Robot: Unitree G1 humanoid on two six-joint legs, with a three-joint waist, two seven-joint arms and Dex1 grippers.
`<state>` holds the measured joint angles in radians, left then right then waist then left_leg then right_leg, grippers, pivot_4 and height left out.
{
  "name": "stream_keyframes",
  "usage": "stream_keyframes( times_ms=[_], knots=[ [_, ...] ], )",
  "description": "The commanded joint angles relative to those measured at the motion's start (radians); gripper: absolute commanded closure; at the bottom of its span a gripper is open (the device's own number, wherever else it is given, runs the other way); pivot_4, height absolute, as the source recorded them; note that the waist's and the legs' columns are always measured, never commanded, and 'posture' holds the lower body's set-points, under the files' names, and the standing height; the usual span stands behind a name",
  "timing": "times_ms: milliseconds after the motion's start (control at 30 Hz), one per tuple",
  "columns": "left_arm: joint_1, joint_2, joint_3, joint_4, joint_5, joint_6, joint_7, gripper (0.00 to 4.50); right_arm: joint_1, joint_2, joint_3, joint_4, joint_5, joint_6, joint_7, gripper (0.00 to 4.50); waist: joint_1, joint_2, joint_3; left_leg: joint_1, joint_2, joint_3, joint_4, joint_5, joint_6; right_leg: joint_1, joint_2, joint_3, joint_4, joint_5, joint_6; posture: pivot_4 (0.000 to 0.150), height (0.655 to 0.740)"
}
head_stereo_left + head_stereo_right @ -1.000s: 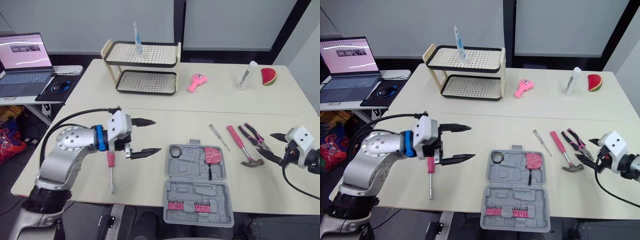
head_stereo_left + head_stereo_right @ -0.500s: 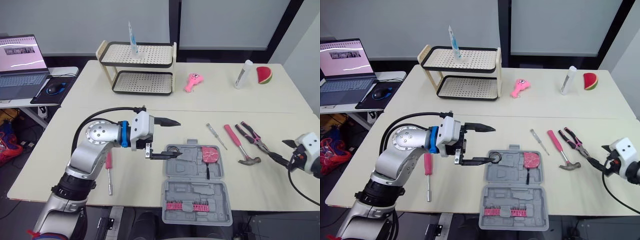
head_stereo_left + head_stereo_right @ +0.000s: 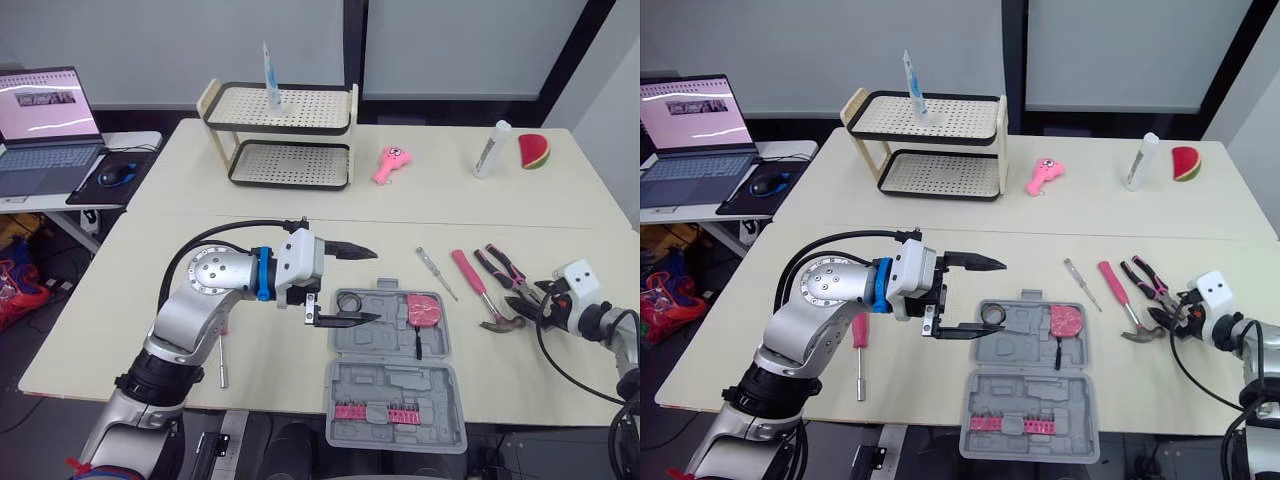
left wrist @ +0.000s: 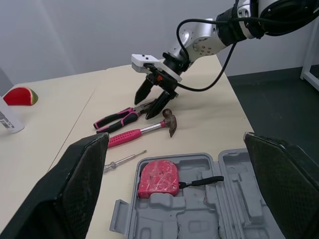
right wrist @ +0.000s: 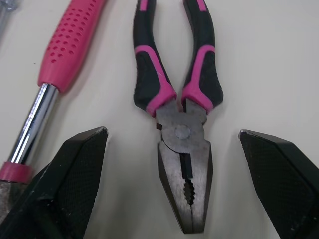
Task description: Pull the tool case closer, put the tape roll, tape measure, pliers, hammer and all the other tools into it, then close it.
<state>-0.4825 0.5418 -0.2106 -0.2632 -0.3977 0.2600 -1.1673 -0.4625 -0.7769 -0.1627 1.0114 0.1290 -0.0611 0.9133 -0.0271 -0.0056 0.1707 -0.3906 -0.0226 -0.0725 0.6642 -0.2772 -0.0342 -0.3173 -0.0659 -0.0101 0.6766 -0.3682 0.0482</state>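
Note:
The grey tool case (image 3: 395, 385) lies open at the table's front edge. In it are the black tape roll (image 3: 350, 302) and the pink tape measure (image 3: 425, 310). My left gripper (image 3: 372, 285) hovers open over the case's left end, its lower finger beside the tape roll. To the right lie a small screwdriver (image 3: 437, 273), the pink-handled hammer (image 3: 478, 288) and the pink-and-black pliers (image 5: 179, 124). My right gripper (image 4: 154, 99) is open, its fingers standing on either side of the pliers' head. A pink screwdriver (image 3: 221, 345) lies under the left arm.
A two-tier rack (image 3: 280, 135) stands at the back left. A pink toy (image 3: 390, 163), a white bottle (image 3: 491, 150) and a watermelon slice (image 3: 533, 152) lie along the back. A laptop (image 3: 45, 120) and a mouse (image 3: 108, 174) sit on a side table.
My left gripper has swung right from above the pink screwdriver to the case's left end. My right gripper has moved in from the table's edge to the pliers' head.

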Motion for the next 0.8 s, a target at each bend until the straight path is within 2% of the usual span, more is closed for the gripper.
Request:
stream_keyframes(
  times_ms=[33,133,233,300,600,800],
  knots=[
    [-0.016,0.005,0.017,-0.033,-0.017,0.01,0.009,0.0,-0.026,-0.008,-0.002,0.032,-0.007,-0.023,0.017,0.02,0.0,0.0,0.0,0.0,0.0,0.0,0.0,0.0,0.0,0.0,0.0,0.0,0.0,0.0,0.0,0.15,0.74],
    [-0.02,0.003,0.017,-0.034,-0.018,0.015,0.01,0.0,-0.035,-0.007,0.014,0.063,-0.033,-0.048,0.011,0.62,0.0,0.0,0.0,0.0,0.0,0.0,0.0,0.0,0.0,0.0,0.0,0.0,0.0,0.0,0.0,0.15,0.74],
    [-0.024,0.0,0.014,-0.037,-0.02,0.023,0.01,0.0,-0.046,0.0,0.025,0.085,-0.053,-0.073,0.002,1.69,-0.001,0.0,0.0,0.0,0.0,0.0,0.0,0.0,0.0,0.0,0.0,0.0,0.0,0.0,0.0,0.15,0.74],
    [-0.03,-0.003,0.012,-0.035,-0.02,0.025,0.009,0.0,-0.053,0.003,0.027,0.097,-0.057,-0.081,-0.007,2.14,-0.001,0.0,0.0,0.0,0.0,0.0,0.0,0.0,0.0,0.0,0.0,0.0,0.0,0.0,0.0,0.15,0.74],
    [-0.04,-0.01,0.008,-0.016,-0.015,0.019,0.003,0.0,-0.049,0.018,0.012,0.1,-0.04,-0.106,-0.018,3.17,-0.002,0.0,0.0,0.0,0.0,0.0,0.0,0.0,0.0,0.001,0.0,0.0,0.0,0.0,0.0,0.15,0.74],
    [-0.046,-0.015,0.01,0.013,-0.008,0.003,-0.008,0.0,-0.032,0.007,-0.013,0.073,-0.006,-0.093,-0.008,3.23,-0.001,0.0,0.0,0.0,0.0,0.0,0.0,0.0,0.0,0.001,0.0,0.0,0.0,0.0,0.0,0.15,0.74]
  ],
)
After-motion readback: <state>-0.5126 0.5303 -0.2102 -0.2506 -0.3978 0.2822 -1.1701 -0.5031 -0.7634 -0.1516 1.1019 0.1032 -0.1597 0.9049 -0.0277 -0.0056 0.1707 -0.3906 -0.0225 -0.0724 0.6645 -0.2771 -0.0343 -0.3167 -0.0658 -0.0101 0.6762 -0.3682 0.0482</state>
